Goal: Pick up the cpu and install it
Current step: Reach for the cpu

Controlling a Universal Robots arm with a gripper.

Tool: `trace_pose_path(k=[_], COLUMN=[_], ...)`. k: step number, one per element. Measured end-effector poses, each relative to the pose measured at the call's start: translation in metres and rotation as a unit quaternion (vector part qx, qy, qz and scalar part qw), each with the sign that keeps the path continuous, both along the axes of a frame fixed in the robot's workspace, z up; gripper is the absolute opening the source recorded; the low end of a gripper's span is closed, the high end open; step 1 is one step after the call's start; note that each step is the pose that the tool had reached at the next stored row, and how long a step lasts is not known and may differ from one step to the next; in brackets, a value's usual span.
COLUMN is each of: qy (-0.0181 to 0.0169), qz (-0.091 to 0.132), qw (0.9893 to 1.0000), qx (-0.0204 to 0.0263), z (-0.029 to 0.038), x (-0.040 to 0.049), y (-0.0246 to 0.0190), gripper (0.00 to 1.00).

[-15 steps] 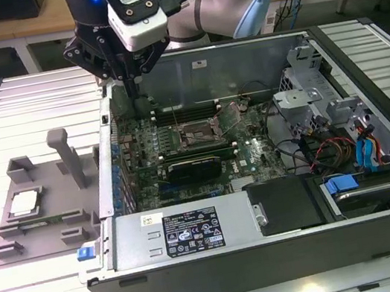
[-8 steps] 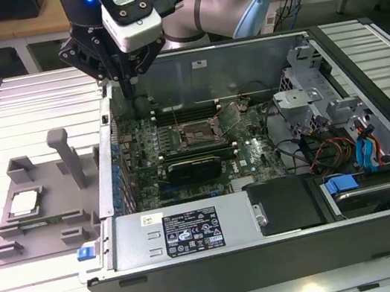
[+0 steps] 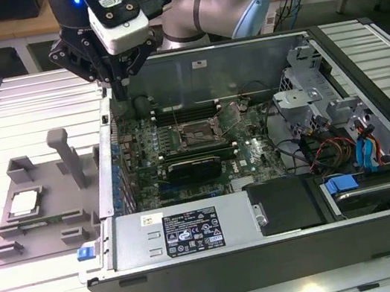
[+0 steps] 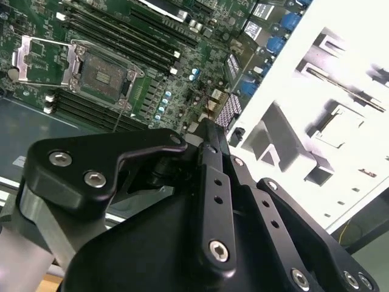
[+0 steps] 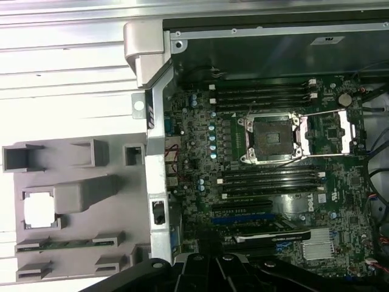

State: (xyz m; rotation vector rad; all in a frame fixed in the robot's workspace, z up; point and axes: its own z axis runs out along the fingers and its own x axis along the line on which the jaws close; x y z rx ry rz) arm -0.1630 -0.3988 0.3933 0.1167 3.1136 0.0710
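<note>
Hovering above the computer case (image 3: 290, 254), my gripper (image 3: 119, 90) is closed, empty; the cpu (image 3: 24, 202), likely light, rigid, fragile, looks best gripped by opposite edges.

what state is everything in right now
cpu: lying flat in fixture, not picked up
socket: latch open, empty
case: on its side, panel off
gripper: shut, empty, above the case's edge
</note>
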Motion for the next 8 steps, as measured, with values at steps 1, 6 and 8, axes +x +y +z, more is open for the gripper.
trace_pose_path(k=[1, 6, 8], qy=[0.0000, 0.0000, 0.0000], qz=[0.000, 0.000, 0.000], qw=[1.0000, 1.0000, 1.0000], qx=[0.0000, 0.0000, 0.0000], z=[0.0000, 0.0000, 0.0000], x=[-0.0011, -0.0083, -0.0120], y=[0.0000, 0.0000, 0.0000], gripper=[0.11, 0.11, 0.11])
